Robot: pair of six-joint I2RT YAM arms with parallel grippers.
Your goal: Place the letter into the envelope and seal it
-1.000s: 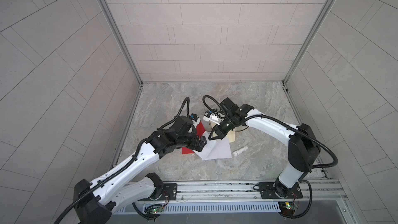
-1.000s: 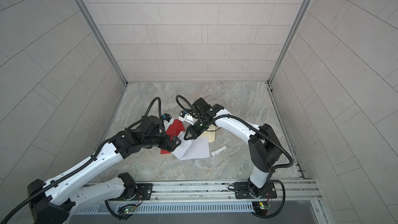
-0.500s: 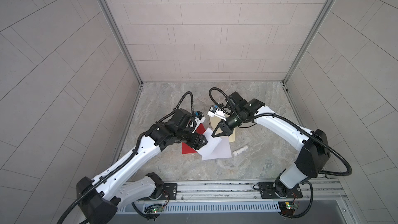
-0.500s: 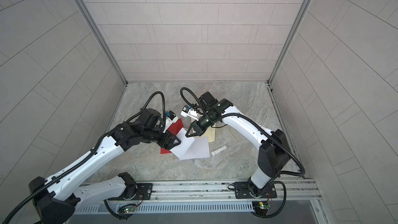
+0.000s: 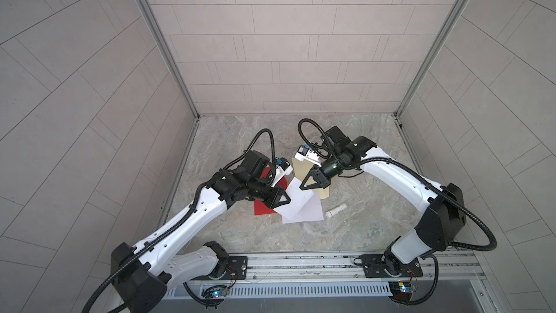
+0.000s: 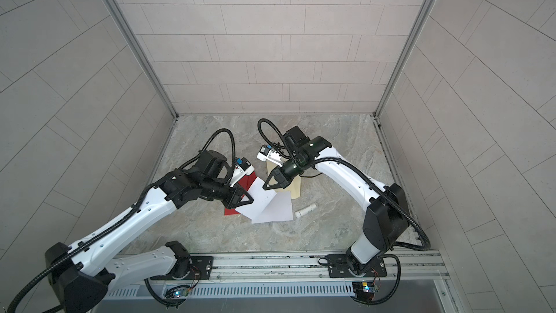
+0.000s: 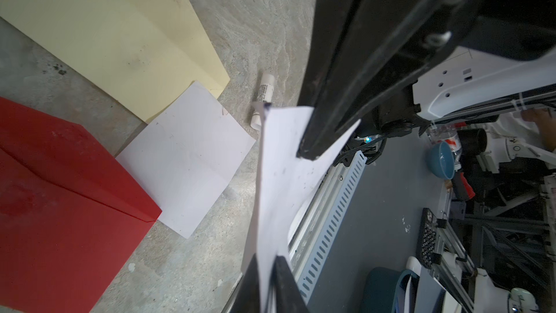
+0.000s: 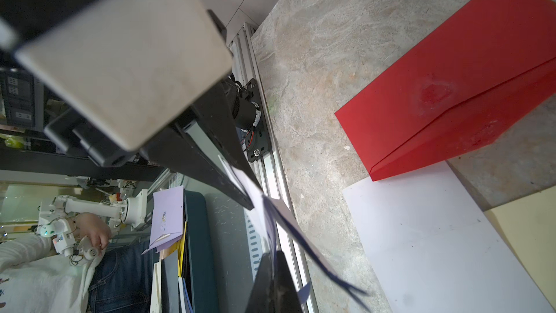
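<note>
The letter (image 5: 296, 200) is a white sheet held up off the table (image 5: 361, 146) near its middle, slung between the two arms and tilted. The left gripper (image 5: 288, 201) pinches its lower edge. The right gripper (image 5: 300, 188) pinches the upper edge. Both pairs of jaws are pressed tight on the paper.

Both top views show it hanging above a second white sheet (image 6: 278, 212) that lies flat, and over the edge of the red envelope (image 6: 230, 210). The cream envelope (image 6: 293, 189) lies under the right gripper, and the glue stick (image 6: 306, 209) lies just beside the flat sheet.

The left wrist view is close enough to show small dark specks on the letter (image 7: 282, 176) and the left gripper (image 7: 267, 266) clamped on it. It also shows a fold crease across the flat sheet (image 7: 186, 158). The cream envelope (image 7: 114, 34) comes to a point there, and the red envelope (image 7: 60, 176) has its flap open.

The right wrist view catches the letter (image 8: 270, 221) almost edge-on, a thin strip, nipped by the right gripper (image 8: 275, 266). It does not take in the glue stick.

By my count there are two white sheets, one held and one flat. There are two envelopes, one red and one cream, and one glue stick.
</note>
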